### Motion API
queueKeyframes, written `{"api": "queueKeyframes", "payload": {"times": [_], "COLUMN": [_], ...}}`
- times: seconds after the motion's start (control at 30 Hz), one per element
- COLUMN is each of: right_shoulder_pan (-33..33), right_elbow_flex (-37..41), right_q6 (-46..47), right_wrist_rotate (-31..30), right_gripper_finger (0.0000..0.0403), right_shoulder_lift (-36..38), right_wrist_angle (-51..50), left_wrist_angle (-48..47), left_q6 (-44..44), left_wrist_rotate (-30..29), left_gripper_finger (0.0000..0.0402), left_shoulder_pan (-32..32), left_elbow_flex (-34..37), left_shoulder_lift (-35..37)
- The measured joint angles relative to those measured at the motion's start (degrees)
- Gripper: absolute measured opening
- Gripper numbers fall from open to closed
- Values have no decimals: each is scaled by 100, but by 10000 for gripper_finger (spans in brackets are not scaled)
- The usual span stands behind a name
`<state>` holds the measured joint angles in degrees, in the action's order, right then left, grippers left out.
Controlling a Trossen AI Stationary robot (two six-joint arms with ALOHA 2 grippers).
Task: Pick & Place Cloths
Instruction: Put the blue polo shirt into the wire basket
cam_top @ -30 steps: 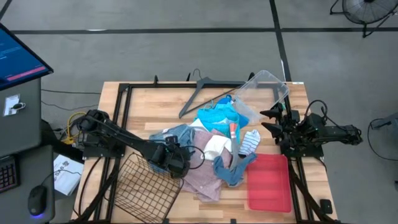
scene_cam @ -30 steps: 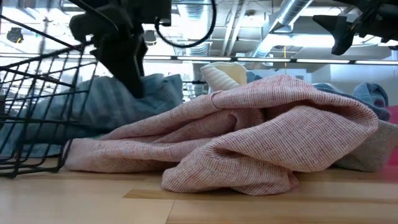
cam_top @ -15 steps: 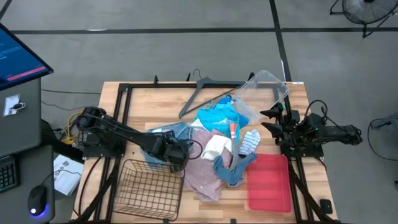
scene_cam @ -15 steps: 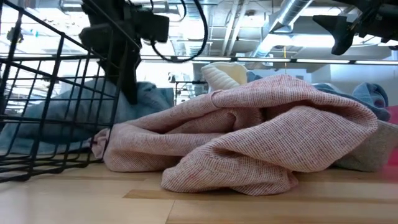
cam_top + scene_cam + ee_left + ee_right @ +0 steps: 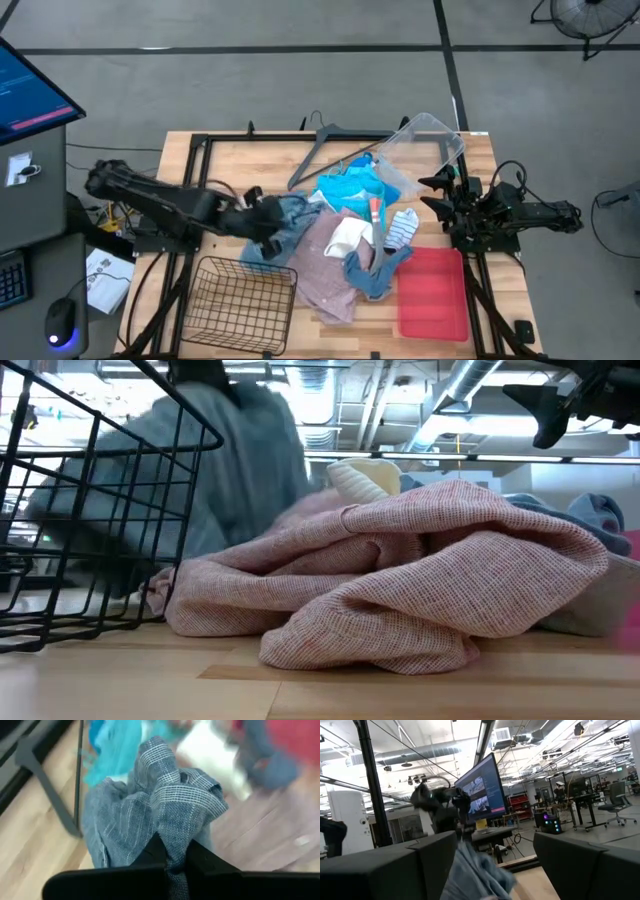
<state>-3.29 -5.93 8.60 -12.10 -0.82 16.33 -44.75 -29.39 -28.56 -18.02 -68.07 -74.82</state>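
Note:
My left gripper (image 5: pixel 268 222) is shut on a blue-grey checked cloth (image 5: pixel 285 228), raised beside the wire basket (image 5: pixel 240 300). In the low view the cloth (image 5: pixel 235 460) hangs behind the basket. The rest of the pile lies on the table: a dusty pink cloth (image 5: pixel 325 275), a turquoise one (image 5: pixel 350 188), a white one (image 5: pixel 345 235), a striped sock (image 5: pixel 402 228) and a denim piece (image 5: pixel 372 270). My right gripper (image 5: pixel 432 192) hovers open at the table's right edge, clear of everything. My left gripper pinches a bunched fold of the blue-grey cloth (image 5: pixel 172 837) between its two fingers (image 5: pixel 152 852), several layers together. The fingers come slanting from the table's left. The cloth's upper part is lifted and drapes below the hold; its lower part (image 5: pixel 120 550) reaches down behind the basket.
A grey hanger (image 5: pixel 325 145) and a clear plastic bin (image 5: pixel 425 150) lie at the far side. A red tray (image 5: pixel 433 293) sits at the near right. The black frame rails (image 5: pixel 200 180) border the table. Bare wood shows at the far left.
My left gripper has taken hold of the blue-grey cloth and gone up and toward the table's far left. The cloth's gripped part has been drawn up out of the pile, while the pink cloth stays put. The basket has shifted a little toward the pile.

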Motion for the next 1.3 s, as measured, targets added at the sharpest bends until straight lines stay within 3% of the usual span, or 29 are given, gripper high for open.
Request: {"api": "queueKeyframes", "payload": {"times": [0.13, 0.23, 0.47, 0.73, 1.3], "right_shoulder_pan": [0, 0, 2, 2, 2], "right_elbow_flex": [0, 0, 0, 0, 0], "right_q6": [0, -2, -2, -2, -2], "right_wrist_rotate": [-10, -128, -390, -514, -620], "right_gripper_finger": [263, 263, 263, 263, 263], "right_shoulder_lift": [0, 0, -2, -1, 0], "right_wrist_angle": [-2, -1, 0, -2, -49], "left_wrist_angle": [348, 526, 627, 625, -8], "left_q6": [130, 224, -3, -989, -4363], "left_wrist_rotate": [66, 512, 944, 693, 1151], "left_gripper_finger": [1, 1, 0, 0, 0], "left_shoulder_pan": [-121, -335, -1444, -2602, -4139], "left_elbow_flex": [-4, -7, -9, -9, -13], "left_shoulder_lift": [599, 926, 1068, 634, 220]}}
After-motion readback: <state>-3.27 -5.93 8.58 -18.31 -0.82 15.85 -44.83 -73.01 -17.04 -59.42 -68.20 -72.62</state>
